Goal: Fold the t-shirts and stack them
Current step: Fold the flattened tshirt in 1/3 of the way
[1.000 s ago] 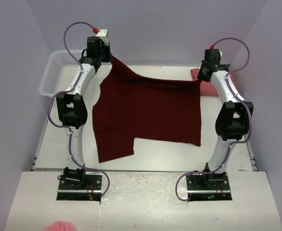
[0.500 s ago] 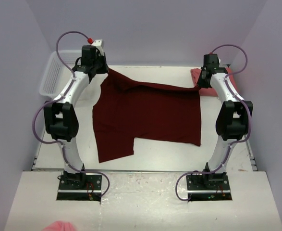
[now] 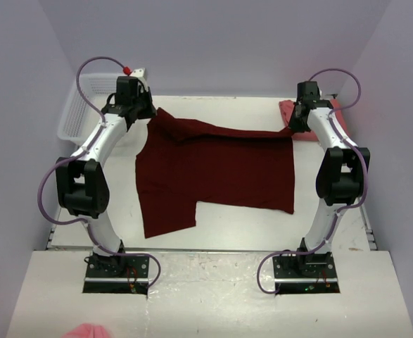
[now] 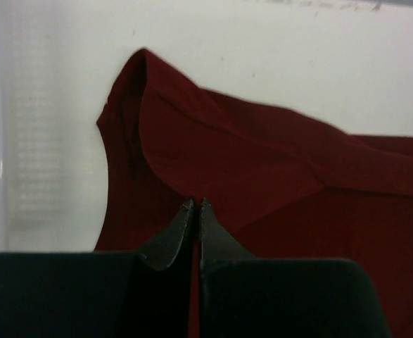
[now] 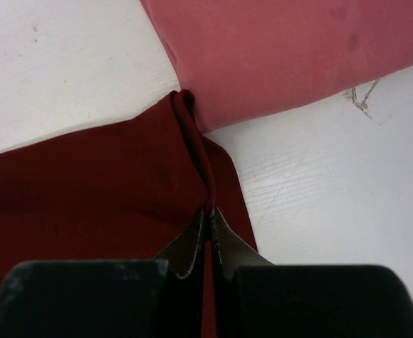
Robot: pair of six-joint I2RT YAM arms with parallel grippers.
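Pinching the maroon t-shirt (image 3: 220, 165) at its far corners, left jaws and right jaws are both clamped on cloth, which spreads over the counter (image 3: 262, 227) between them. Salmon t-shirt (image 5: 283, 56) lies just beyond the right jaws.

Left arm (image 3: 105, 136), right arm (image 3: 332, 131) stretched forward; jaws seemingly clamped

From above, the right arm (image 3: 333, 134) hides most of the salmon pink t-shirt (image 3: 285, 107). In the left wrist view the maroon t-shirt (image 4: 262, 176) runs off the right edge and the mesh basket (image 4: 30, 141) is a blur.
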